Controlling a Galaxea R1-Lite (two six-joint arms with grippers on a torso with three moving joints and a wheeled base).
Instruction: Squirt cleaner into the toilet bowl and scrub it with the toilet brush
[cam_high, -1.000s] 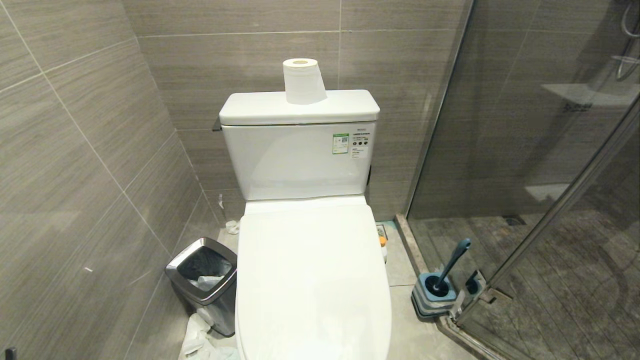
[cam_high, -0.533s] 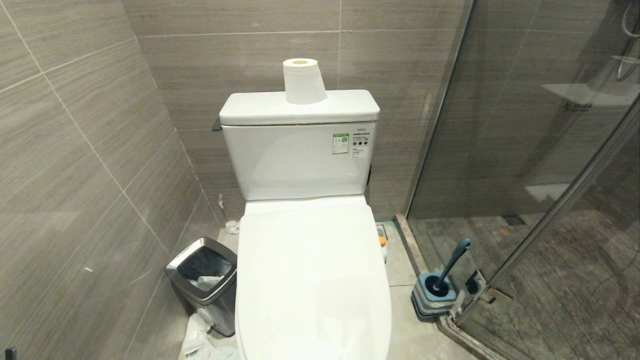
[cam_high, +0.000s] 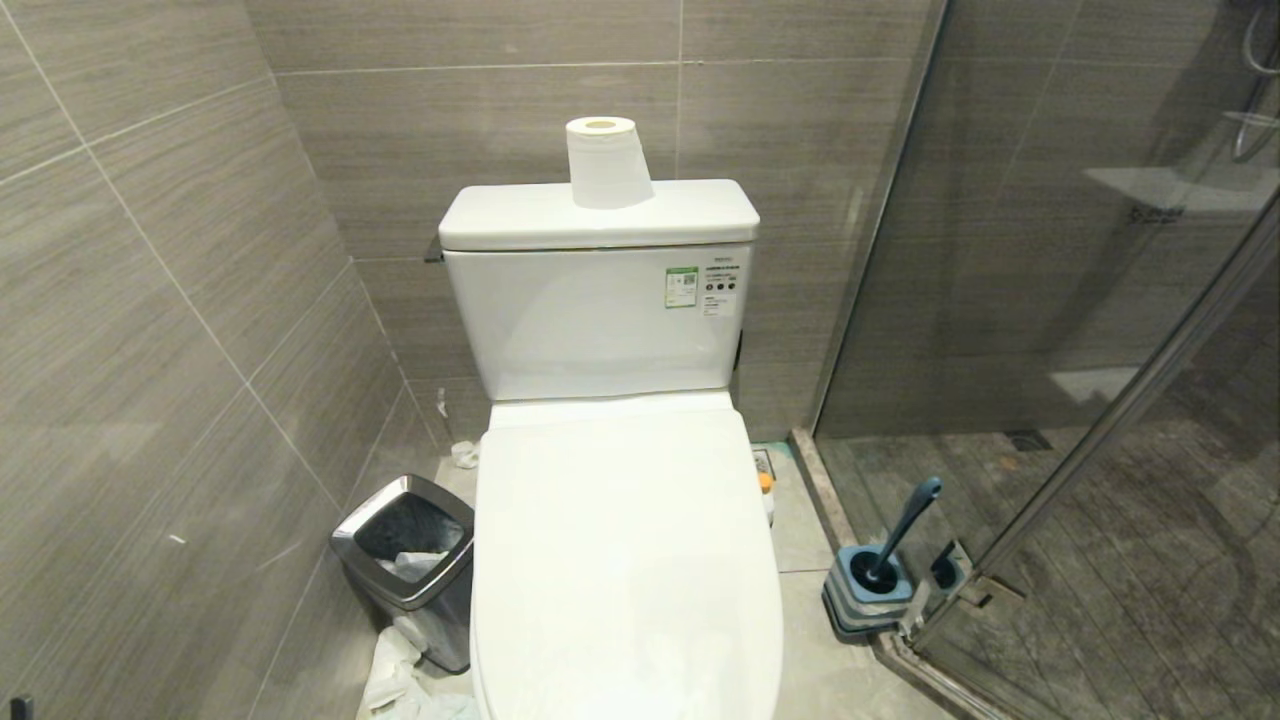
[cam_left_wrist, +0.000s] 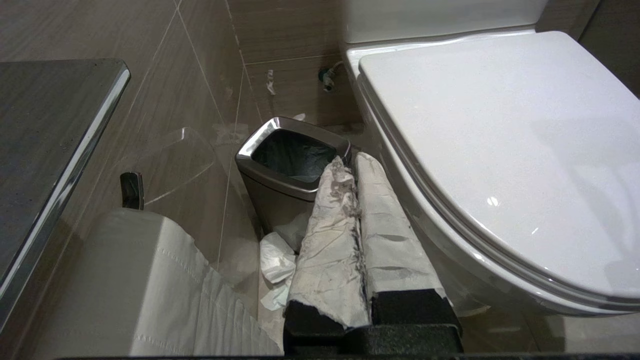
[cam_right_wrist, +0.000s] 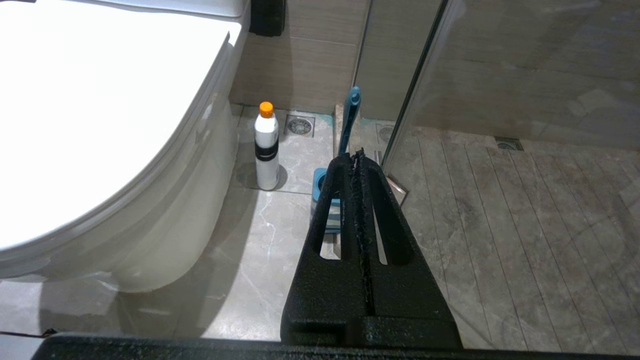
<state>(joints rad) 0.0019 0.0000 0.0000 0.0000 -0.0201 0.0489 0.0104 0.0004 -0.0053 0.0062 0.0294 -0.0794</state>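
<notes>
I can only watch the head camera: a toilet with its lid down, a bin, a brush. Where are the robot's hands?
Observer: Below your view. The left pincer, wrapped in white, hangs shut near the bin. The right pincer hangs shut and empty, pointing toward the toilet brush.
Operator: Is there any cleaner about?
Observer: Likely. A white bottle with an orange cap stands upright on the floor, between the toilet bowl and the brush.
</notes>
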